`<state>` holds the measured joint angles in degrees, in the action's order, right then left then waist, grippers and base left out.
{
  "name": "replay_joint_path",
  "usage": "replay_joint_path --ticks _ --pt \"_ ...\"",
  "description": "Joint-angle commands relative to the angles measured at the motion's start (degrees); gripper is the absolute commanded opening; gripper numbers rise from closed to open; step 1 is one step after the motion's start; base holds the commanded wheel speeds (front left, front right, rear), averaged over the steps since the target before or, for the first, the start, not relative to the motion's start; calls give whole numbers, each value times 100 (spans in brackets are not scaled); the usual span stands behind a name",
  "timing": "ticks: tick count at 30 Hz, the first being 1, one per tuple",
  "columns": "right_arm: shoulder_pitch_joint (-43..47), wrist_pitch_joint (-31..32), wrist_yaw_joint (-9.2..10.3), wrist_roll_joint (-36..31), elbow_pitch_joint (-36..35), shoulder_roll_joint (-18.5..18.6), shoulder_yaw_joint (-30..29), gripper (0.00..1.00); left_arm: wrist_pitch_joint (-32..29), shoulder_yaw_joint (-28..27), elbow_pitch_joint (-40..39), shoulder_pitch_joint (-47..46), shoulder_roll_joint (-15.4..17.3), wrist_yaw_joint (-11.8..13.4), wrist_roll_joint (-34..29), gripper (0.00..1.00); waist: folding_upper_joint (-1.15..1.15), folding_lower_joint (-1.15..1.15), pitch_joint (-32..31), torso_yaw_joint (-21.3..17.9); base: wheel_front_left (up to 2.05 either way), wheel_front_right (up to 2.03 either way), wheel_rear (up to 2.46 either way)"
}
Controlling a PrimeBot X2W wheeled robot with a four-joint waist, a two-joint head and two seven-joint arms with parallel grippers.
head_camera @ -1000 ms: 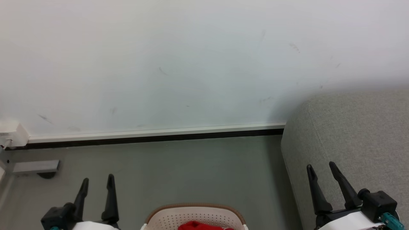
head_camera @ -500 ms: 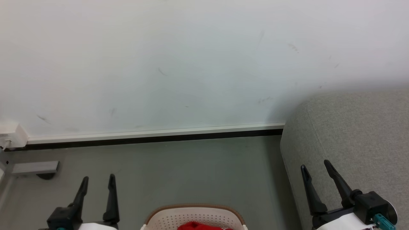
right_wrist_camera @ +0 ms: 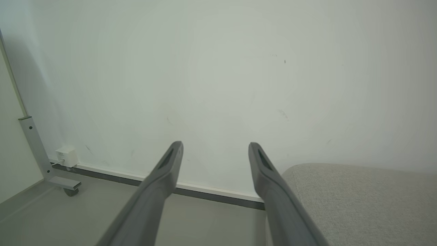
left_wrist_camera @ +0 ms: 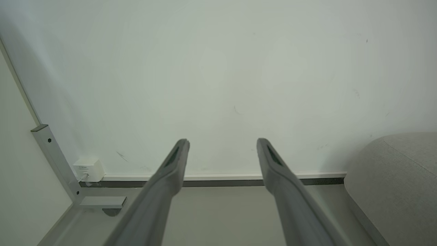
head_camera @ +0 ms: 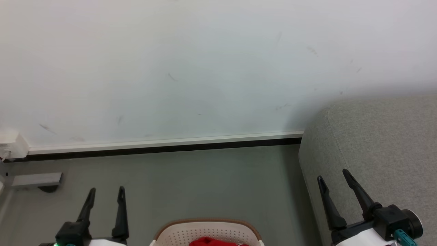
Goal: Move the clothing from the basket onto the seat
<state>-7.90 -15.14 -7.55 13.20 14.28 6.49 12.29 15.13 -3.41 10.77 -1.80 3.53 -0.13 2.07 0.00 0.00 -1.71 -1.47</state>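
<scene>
The cream-white basket (head_camera: 208, 229) with its brown rim pokes up from the bottom edge of the head view, and a bit of red clothing (head_camera: 210, 242) shows inside it. The light-grey seat (head_camera: 375, 143) fills the right side, also seen as the sofa corner (left_wrist_camera: 399, 181) in the left wrist view and the seat (right_wrist_camera: 358, 201) in the right wrist view. My left gripper (head_camera: 106, 190) is open at the lower left, left of the basket, nothing between its fingers. My right gripper (head_camera: 333, 174) is open in front of the seat's side, empty too.
A white wall (head_camera: 191, 68) with a baseboard (head_camera: 164, 143) runs across the back, above grey floor (head_camera: 191, 184). At the far left stand a white plug box (head_camera: 10, 145) and a grey metal frame foot (head_camera: 36, 179) on a castor.
My right gripper has drifted left and slightly up across the frames. My left gripper has shifted a little right. Both stay open.
</scene>
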Motion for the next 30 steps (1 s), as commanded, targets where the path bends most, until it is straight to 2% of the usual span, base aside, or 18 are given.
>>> replay_joint_path --ticks 1,18,30 --pt "-29 -1 12 -9 -18 -10 -22 100 4 -15 14 50 9 1 -47 100 0 0 2 0 0 0 0" --pt "-32 -1 12 22 -66 -5 -120 100 4 -43 26 12 -4 -29 1 100 0 0 78 -72 0 0 0" --pt "-177 1 12 -46 -212 107 -287 100 4 39 121 -151 -38 -227 417 100 0 0 407 -232 0 0 0"
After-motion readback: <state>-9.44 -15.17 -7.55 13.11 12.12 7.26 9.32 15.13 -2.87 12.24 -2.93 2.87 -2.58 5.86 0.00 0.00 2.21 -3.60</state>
